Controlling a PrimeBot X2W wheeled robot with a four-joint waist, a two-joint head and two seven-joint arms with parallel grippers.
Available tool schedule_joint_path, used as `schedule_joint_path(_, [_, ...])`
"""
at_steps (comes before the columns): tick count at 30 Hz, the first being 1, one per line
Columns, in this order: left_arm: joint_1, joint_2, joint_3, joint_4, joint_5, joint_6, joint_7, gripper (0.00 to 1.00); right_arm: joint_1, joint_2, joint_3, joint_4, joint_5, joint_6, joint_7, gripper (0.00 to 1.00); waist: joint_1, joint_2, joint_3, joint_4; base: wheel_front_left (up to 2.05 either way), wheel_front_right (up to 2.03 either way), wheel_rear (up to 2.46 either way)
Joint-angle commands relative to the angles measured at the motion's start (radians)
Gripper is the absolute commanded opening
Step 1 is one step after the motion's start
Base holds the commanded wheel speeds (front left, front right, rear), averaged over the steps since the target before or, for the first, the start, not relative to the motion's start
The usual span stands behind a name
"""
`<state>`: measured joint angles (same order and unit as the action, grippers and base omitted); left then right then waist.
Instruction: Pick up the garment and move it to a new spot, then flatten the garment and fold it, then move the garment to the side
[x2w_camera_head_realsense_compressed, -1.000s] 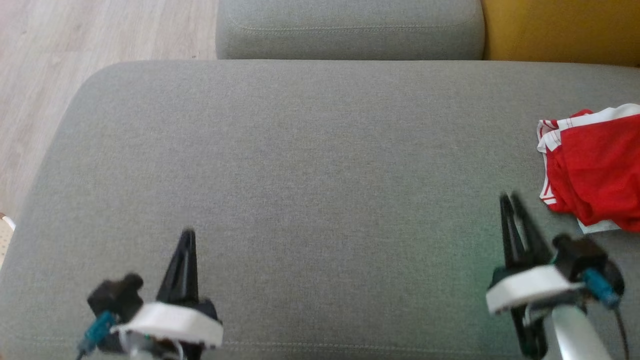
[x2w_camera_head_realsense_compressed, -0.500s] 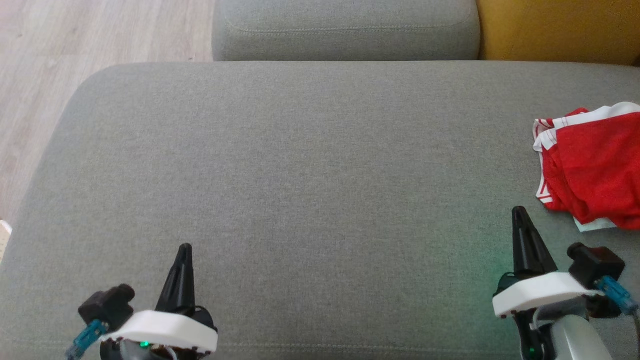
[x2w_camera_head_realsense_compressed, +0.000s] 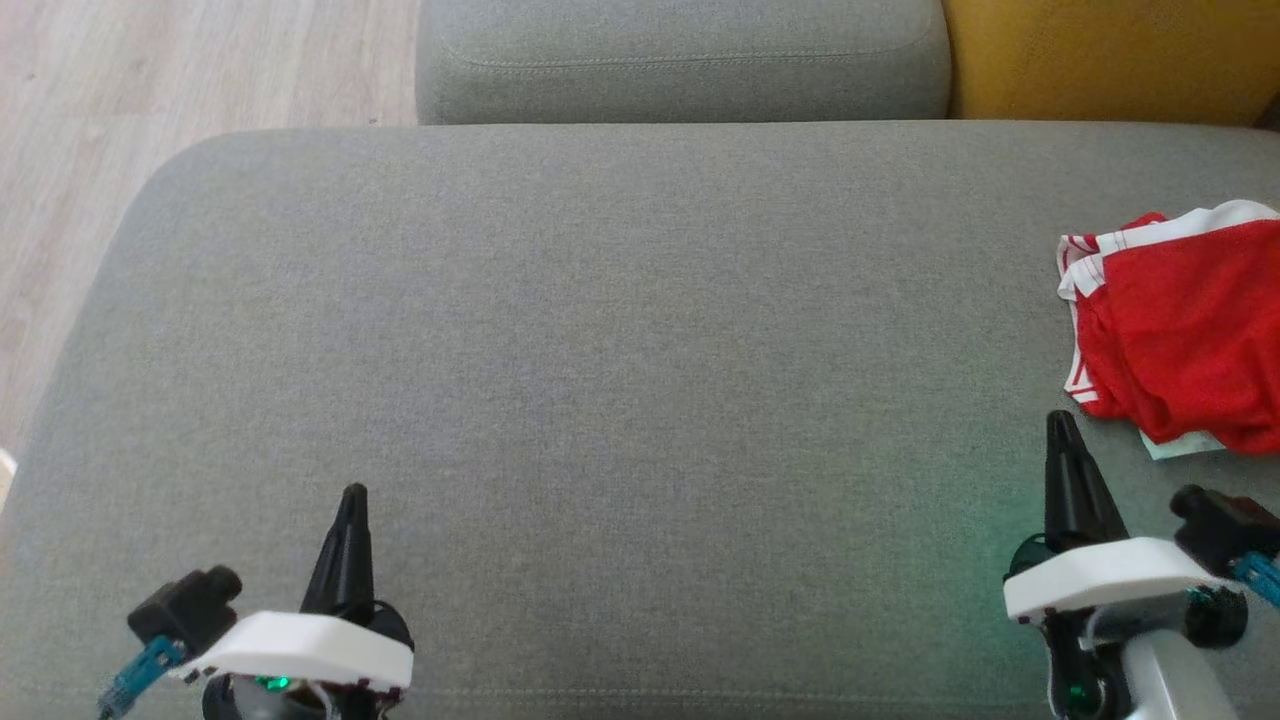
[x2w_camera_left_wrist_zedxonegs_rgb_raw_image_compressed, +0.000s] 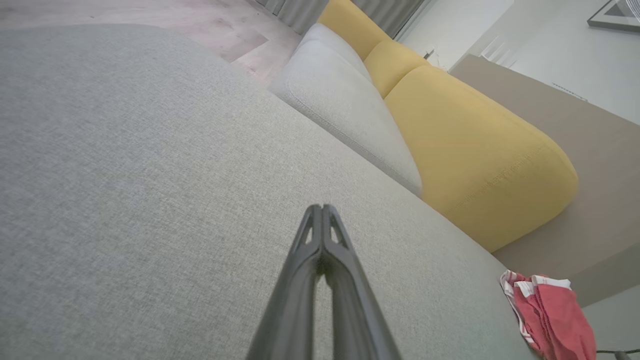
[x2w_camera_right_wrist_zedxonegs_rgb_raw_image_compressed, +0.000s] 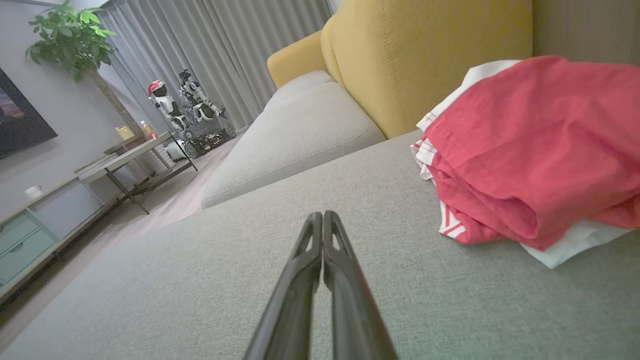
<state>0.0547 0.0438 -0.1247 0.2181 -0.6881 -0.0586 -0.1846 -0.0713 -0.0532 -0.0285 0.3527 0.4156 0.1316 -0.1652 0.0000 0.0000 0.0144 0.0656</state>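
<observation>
- Lower left: left gripper (x2w_camera_head_realsense_compressed: 352, 493), pinched tight, holding nothing, above the grey cushion (x2w_camera_head_realsense_compressed: 600, 350).
- Lower right: right gripper (x2w_camera_head_realsense_compressed: 1060, 420), likewise clamped together and empty.
- Far right edge: red garment (x2w_camera_head_realsense_compressed: 1180, 330) with white trim, heaped on the cushion, near the right gripper, not touching it.

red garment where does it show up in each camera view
Head view: the red garment lies at the right edge, about mid-height, on the grey seat.
Left wrist view: the red garment is small, in the bottom right corner.
Right wrist view: the red garment is large, at the upper right.
Shared landmark: the yellow cushion, in all three.
</observation>
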Motion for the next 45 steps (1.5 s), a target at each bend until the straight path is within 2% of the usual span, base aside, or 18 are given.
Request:
schedule_joint_path(1, [-0.056,0.013,0.018,-0.029,-0.021,-0.007,0.005,0.0,-0.039,-0.001,-0.001,-0.039,0.027,0.0,0.006,0.0,0.0,0.0,0.0,-0.001,0.0,0.0,0.0])
schedule_joint_path(45, [-0.103,0.022,0.101,-0.005,-0.445,-0.037,0.125,0.0,-0.038,0.001,-0.04,-0.071,0.558,-0.001,0.13,0.0,0.0,0.0,-0.005,-0.03,0.0,0.0,0.0])
